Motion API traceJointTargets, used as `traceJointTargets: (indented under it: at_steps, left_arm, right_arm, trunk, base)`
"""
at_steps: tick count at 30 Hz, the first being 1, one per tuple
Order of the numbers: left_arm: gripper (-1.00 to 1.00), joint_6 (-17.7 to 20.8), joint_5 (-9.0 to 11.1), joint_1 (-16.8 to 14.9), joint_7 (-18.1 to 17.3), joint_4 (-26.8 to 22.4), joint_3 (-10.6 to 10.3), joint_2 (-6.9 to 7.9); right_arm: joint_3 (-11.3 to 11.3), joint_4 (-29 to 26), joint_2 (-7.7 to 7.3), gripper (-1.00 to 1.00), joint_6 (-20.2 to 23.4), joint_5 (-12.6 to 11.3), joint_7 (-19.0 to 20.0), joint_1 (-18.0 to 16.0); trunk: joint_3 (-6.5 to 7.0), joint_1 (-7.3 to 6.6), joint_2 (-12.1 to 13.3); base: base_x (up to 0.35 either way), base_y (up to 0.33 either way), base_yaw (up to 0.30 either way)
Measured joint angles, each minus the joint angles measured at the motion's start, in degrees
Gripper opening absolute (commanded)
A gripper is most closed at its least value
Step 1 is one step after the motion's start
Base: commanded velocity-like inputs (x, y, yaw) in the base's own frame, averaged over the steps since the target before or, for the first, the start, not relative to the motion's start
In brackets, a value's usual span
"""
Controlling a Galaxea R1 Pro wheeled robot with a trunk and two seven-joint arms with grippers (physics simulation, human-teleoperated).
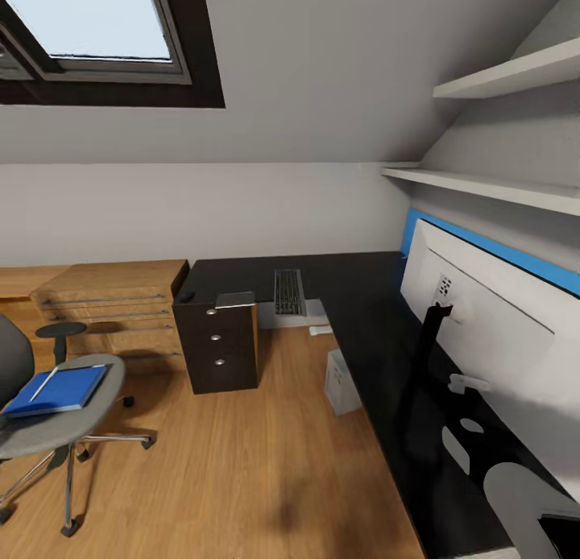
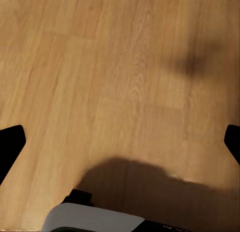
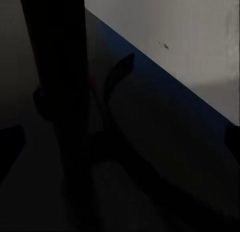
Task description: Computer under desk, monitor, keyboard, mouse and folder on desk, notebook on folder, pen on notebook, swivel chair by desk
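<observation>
The swivel chair (image 1: 60, 426) stands on the floor at the left, away from the desk (image 1: 362, 301). On its seat lies the blue folder (image 1: 58, 388) with a thin pale pen (image 1: 44, 384) across it. The keyboard (image 1: 289, 291) rests on the desk's far wing. At the right, on the desk, the monitor (image 1: 491, 317) shows its white back and black stand (image 3: 60, 91). The computer (image 1: 342, 380) stands under the desk. My left gripper (image 2: 120, 142) hangs open over bare wooden floor. My right gripper (image 3: 120, 142) is open just above the desk top, close to the monitor's stand.
A black drawer unit (image 1: 217, 345) stands under the desk's left end, with low wooden shelving (image 1: 113, 301) beside it. A small pale object (image 1: 320, 330) lies by the desk's inner corner. Two wall shelves (image 1: 499, 188) hang above the monitor. Open floor (image 1: 242, 470) lies between chair and desk.
</observation>
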Motion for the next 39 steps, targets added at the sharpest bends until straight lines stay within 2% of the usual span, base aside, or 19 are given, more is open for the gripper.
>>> traceJointTargets:
  at_steps: [17,32,39]
  left_arm:
    - [1.00,0.01,0.00,0.00,0.00,0.00,0.00,0.00]
    - [1.00,0.01,0.01,0.00,0.00,0.00,0.05,0.00]
    - [1.00,0.01,-0.03,0.00,0.00,0.01,0.04,0.00]
  right_arm:
    - [0.06,-0.05,0.08,1.00,0.00,0.00,0.00,0.00]
    - [0.08,0.01,0.21,1.00,0.00,0.16,0.02,0.00]
    - [0.48,0.03,0.33,1.00,0.00,0.17,0.08,0.00]
  trunk:
    - [0.00,-0.01,0.00]
    - [0.00,-0.03,0.00]
    - [0.00,-0.01,0.00]
  base:
    - [-0.298,0.000,0.000]
    - [-0.083,0.000,0.000]
    - [-0.215,0.000,0.000]
